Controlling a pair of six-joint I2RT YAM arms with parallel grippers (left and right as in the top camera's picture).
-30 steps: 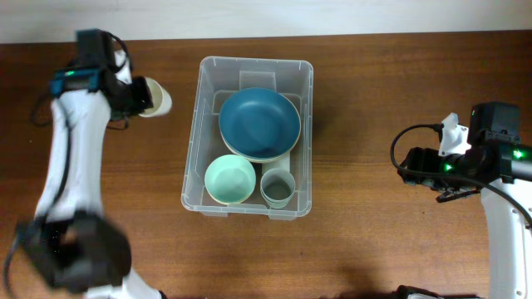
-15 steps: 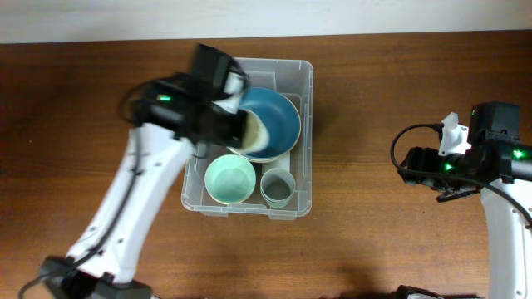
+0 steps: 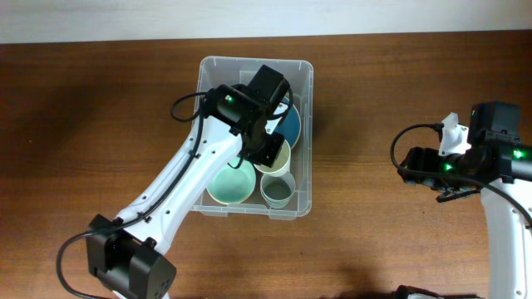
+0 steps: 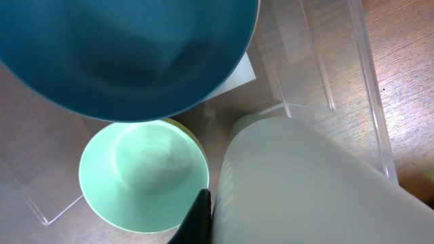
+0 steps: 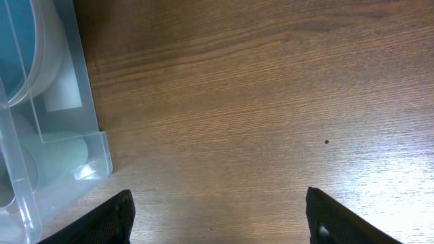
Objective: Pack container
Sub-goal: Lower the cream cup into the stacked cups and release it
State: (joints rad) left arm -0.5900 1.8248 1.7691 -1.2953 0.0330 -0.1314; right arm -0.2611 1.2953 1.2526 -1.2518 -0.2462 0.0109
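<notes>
Left tool (image 3: 264,146) pinches one pale cup (image 4: 298,190) above the one clear container (image 3: 214,62). Beneath it are one blue bowl (image 4: 129,54), one mint bowl (image 4: 139,176) and one grey-green cup (image 3: 278,191). One white label (image 5: 62,91), unreadable. Right tool (image 5: 220,220) is spread over the tabletop (image 5: 237,102), container well aside.

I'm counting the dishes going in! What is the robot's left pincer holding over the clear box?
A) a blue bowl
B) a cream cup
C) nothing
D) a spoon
B: the left pincer is shut on a cream cup over the container, next to the blue bowl.
</notes>
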